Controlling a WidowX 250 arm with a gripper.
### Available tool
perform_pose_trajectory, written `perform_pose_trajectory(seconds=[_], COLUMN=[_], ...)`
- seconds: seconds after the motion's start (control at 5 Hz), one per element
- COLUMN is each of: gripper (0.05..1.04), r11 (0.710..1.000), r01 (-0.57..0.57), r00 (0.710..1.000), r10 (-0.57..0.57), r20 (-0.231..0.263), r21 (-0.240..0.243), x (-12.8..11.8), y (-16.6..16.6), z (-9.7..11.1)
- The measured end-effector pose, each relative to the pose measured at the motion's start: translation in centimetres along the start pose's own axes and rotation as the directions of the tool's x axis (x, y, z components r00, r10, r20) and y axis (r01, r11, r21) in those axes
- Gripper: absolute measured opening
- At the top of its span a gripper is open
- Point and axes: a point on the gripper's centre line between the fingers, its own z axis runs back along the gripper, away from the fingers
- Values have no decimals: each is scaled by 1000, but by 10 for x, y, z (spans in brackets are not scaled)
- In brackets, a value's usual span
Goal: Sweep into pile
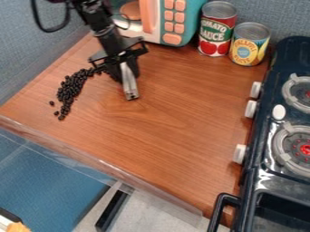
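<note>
On the wooden counter (176, 122), sweeping seemed to be the step in hand. The black gripper (125, 78), left of centre, was closed around a silver bar (129, 89). Black beans (71, 87) made a loose band to its left; the next move called for setting the bar behind their near end and pushing inward. The toy stove (263, 145) stood right; the microwave (189, 25), far, probably cramped the arm; two cans (216, 29) stood far right.
</note>
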Motion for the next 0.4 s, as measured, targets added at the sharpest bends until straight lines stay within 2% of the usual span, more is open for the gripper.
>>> perform_pose_trajectory(seconds=[0.2, 0.4], gripper=[390, 390], r11=[995, 984], r01=[-101, -170], r00=[994, 984], r10=[102, 172], r20=[37, 38], r21=[-26, -45], x=[-1, -5], y=[19, 37], z=[7, 14])
